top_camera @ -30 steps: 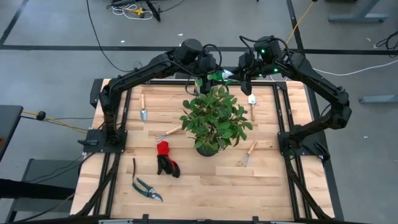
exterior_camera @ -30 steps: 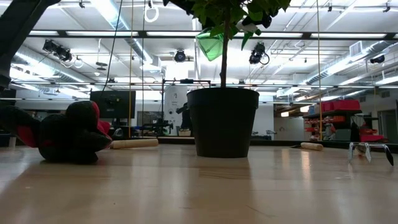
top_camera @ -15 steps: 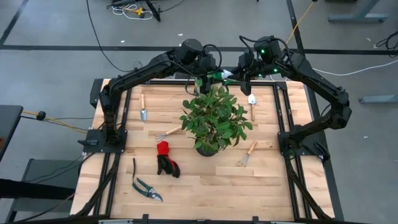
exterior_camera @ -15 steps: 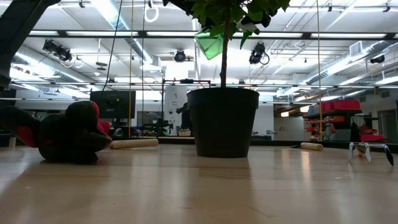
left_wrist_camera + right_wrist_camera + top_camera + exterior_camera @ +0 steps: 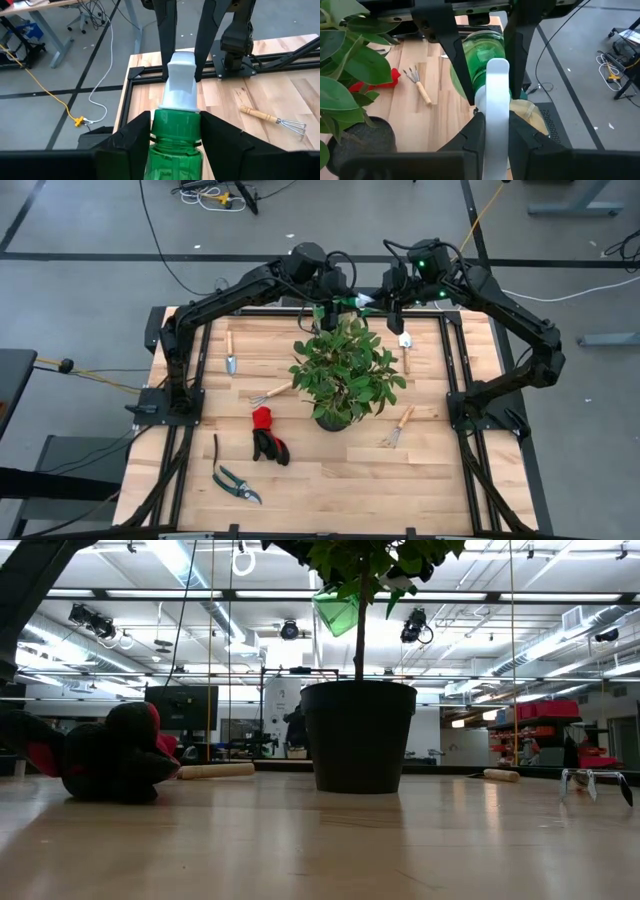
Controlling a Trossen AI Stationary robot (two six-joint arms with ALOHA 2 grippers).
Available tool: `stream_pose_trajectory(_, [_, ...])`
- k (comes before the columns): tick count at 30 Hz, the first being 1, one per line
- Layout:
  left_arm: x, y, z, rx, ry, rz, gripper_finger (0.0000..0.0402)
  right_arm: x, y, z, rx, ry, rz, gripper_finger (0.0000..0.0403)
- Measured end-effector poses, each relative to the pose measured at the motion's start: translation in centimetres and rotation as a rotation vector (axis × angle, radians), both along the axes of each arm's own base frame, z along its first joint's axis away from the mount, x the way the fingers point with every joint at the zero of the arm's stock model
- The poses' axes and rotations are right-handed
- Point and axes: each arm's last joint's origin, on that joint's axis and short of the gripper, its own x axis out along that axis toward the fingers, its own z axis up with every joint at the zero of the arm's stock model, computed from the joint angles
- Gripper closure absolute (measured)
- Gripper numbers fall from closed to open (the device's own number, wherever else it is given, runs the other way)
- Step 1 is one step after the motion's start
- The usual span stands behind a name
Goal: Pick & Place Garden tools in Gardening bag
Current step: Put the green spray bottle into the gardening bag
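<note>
Green spray bottle [image 5: 349, 302] aloft at tabletop's [image 5: 330, 480] far edge, above plant [image 5: 344, 370], long axis running arm to arm. Right gripper [image 5: 492, 117] clamped on white nozzle end; left gripper [image 5: 172, 132] straddling green neck, jaws apart. Bag unseen.

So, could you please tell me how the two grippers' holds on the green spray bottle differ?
The left gripper brackets the green spray bottle at its ribbed green neck; the right gripper is shut on the white spray head. The left fingers stand wider apart than the right fingers. Both meet the bottle in the air above the table's far edge.
</note>
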Motion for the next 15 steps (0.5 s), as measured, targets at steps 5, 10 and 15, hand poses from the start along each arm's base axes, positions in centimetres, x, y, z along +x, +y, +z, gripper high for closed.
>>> stream_pose_trajectory(5, [-0.20, -0.10, -0.43, -0.019, 0.047, 0.010, 0.0191, 0.05, 0.02, 0.03, 0.001, -0.006, 0.008, 0.0346])
stream_pose_trajectory(10, [-0.27, -0.04, -0.53, -0.018, 0.063, 0.039, 0.0174, 0.15, 0.01, 0.20, 0.001, -0.030, 0.026, 0.0346])
stream_pose_trajectory(15, [-0.17, -0.24, -0.52, -0.023, 0.061, 0.038, 0.0177, 0.29, -0.04, 0.44, -0.004, -0.058, 0.030, 0.0346])
